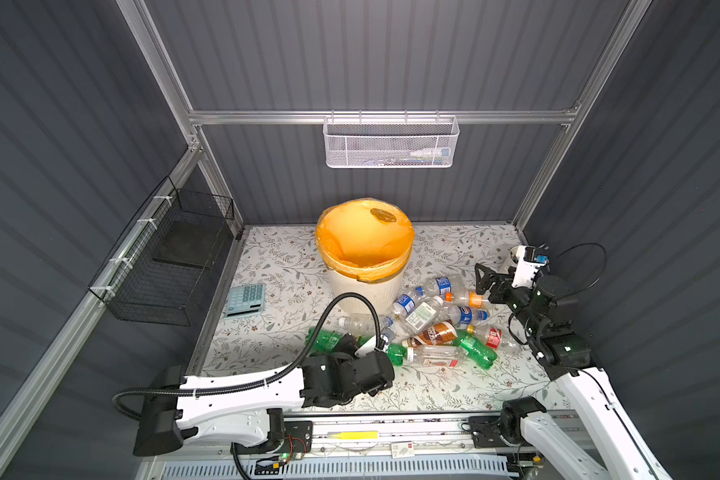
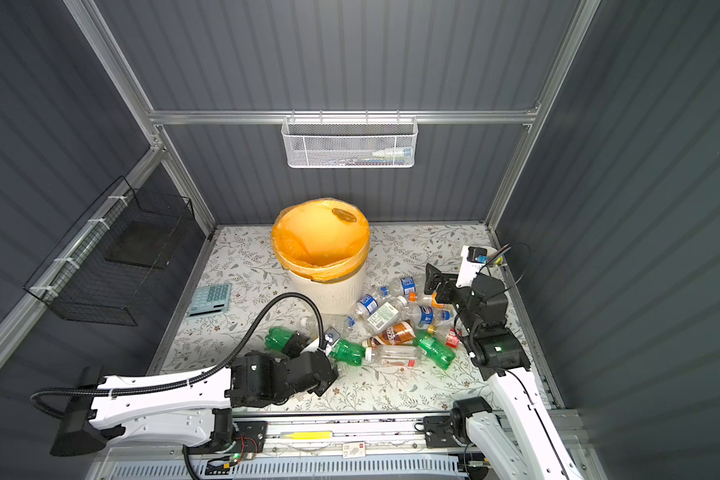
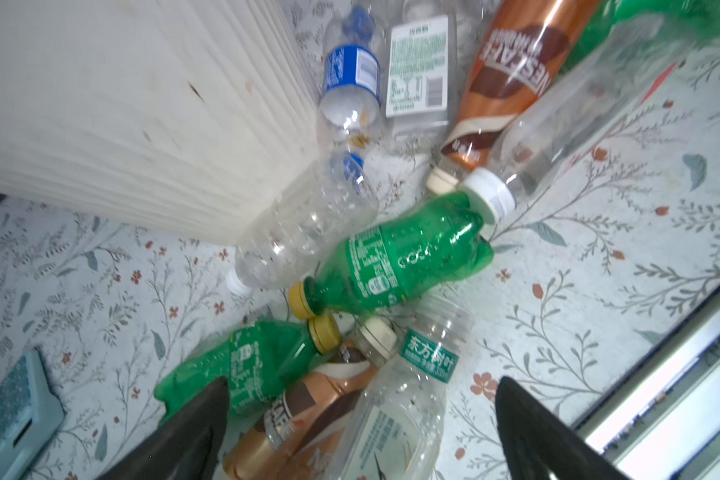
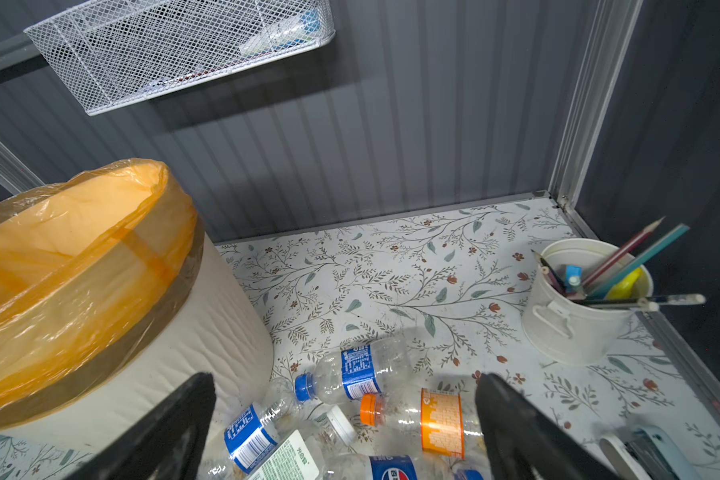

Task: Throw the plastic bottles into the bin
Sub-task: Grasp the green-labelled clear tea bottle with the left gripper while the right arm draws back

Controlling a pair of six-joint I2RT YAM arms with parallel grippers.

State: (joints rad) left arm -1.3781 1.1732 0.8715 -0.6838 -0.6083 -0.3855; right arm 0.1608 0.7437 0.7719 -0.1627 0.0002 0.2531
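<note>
Roughly sixteen small plastic bottles (image 1: 422,313) (clear, green and brown-labelled, mostly crumpled, caps on) lie heaped on the floral-patterned counter (image 1: 267,257). The heap runs from lower centre to right of centre in both top views, and its nearest bottles lie just beside the bin's foot. At the heap's left end the left claw (image 3: 361,381) hovers with its jaws wide apart and nothing in them, over a clear teal-labelled bottle (image 3: 429,353). In mid-frame stands the round cream-white ribbed plastic bin (image 1: 362,284) with its orange bag liner; I make out no bottle inside. Further right the right claw (image 4: 346,376) is likewise spread and empty, above a clear orange-capped bottle (image 4: 429,419). By my reading nothing is in hand yet. The next move calls for dropping onto one bottle's body, closing across it, then lifting clear of the tall rim.
</note>
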